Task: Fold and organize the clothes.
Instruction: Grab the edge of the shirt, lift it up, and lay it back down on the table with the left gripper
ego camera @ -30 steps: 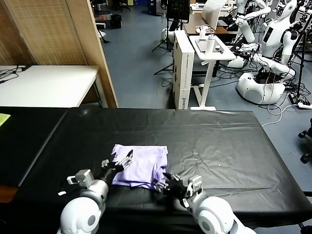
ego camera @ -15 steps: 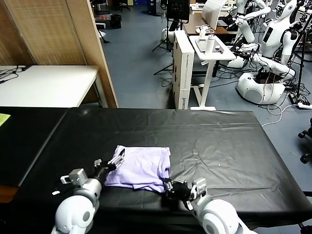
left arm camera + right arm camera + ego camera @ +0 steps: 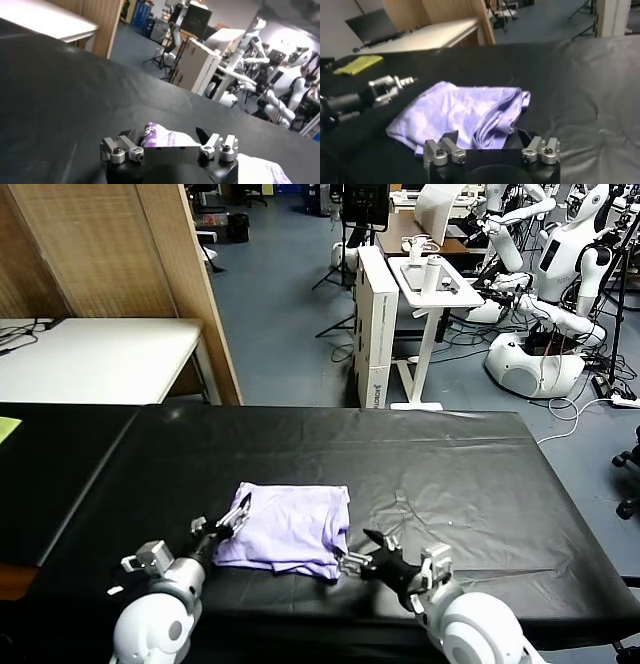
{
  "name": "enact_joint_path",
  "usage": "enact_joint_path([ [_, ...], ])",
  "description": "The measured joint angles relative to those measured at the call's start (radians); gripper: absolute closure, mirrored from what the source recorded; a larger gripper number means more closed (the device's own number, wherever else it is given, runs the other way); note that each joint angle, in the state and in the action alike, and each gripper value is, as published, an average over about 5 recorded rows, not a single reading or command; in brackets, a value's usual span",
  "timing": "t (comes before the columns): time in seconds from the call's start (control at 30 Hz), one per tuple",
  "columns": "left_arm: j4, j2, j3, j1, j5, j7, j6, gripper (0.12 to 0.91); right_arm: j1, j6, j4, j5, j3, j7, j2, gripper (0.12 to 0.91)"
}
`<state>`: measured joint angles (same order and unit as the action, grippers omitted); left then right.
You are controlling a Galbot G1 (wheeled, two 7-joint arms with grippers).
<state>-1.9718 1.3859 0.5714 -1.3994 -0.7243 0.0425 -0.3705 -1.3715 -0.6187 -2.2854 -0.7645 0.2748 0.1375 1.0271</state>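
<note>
Folded lavender T-shirt (image 3: 290,529) sits near the front edge of the black table (image 3: 480,484). My left gripper (image 3: 228,522) is spread open at its 9 o'clock edge, my right gripper (image 3: 372,556) open at 4 o'clock. Looks soft, light and floppy; I'd pinch the layered corners.

Black-covered worktop (image 3: 450,464), sheet wrinkled. One folded lavender T-shirt (image 3: 290,529) lies flat on it near the front edge, left of centre; yellow-green item (image 3: 8,427) at far left edge
</note>
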Motion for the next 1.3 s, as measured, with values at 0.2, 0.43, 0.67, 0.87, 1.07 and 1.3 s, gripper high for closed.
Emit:
enact_joint_path([
  [0.2, 0.041, 0.011, 0.011, 0.003, -0.064, -0.014, 0.007, 0.123, -0.03, 0.003, -0.03, -0.014, 0.046, 0.007, -0.001, 0.118],
  [0.43, 0.061, 0.02, 0.013, -0.002, -0.098, -0.027, 0.01, 0.123, -0.042, 0.004, -0.04, -0.014, 0.068, 0.01, -0.001, 0.118],
  [0.67, 0.06, 0.023, 0.017, -0.006, -0.131, -0.025, 0.009, 0.371, -0.042, 0.004, -0.035, -0.011, 0.07, 0.012, 0.004, 0.118],
  [0.87, 0.058, 0.025, 0.022, -0.006, -0.176, -0.016, 0.005, 0.747, -0.04, 0.004, -0.027, -0.006, 0.07, 0.015, 0.009, 0.118],
  [1.07, 0.043, 0.016, 0.03, -0.008, -0.146, -0.003, 0.006, 0.86, -0.04, 0.007, -0.018, -0.003, 0.078, 0.016, 0.015, 0.118],
  [1.3, 0.014, -0.057, 0.063, -0.02, -0.026, -0.007, 0.041, 0.862, -0.03, 0.015, 0.007, 0.003, 0.083, 0.02, 0.031, 0.118],
])
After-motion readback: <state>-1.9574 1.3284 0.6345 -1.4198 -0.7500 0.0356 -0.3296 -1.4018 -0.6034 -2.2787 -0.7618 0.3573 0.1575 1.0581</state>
